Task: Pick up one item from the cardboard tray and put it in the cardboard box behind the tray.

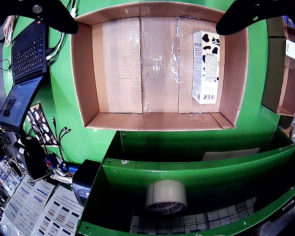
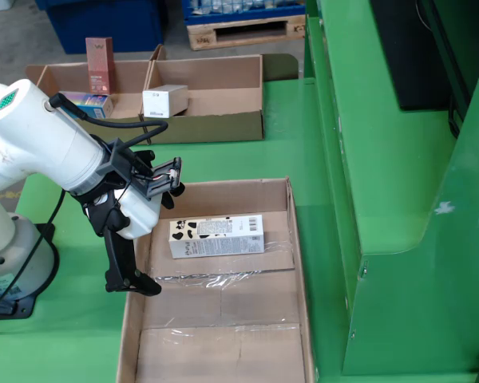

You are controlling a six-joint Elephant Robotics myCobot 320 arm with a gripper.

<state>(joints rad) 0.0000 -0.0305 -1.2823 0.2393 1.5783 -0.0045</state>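
The gripper (image 2: 144, 239) is hanging over the left wall of the cardboard box (image 2: 300, 263) in the fixed view, its two black fingers (image 2: 124, 263) spread wide apart and holding nothing. In the gripper's own view, the two dark fingers (image 1: 54, 14) are showing at the top corners, with the box (image 1: 83, 73) open beneath them. A white carton with black cow patches (image 2: 216, 236) is lying flat on the box floor, near the end closest to the tray; in the gripper's view it (image 1: 206, 67) is lying against the right wall. Beyond the box in the fixed view, the cardboard tray (image 2: 223, 126) is sitting on the green table (image 2: 287, 152), holding a small white box (image 2: 165, 101), a tall reddish box (image 2: 100, 64) standing upright, and a colourful box (image 2: 88, 104).
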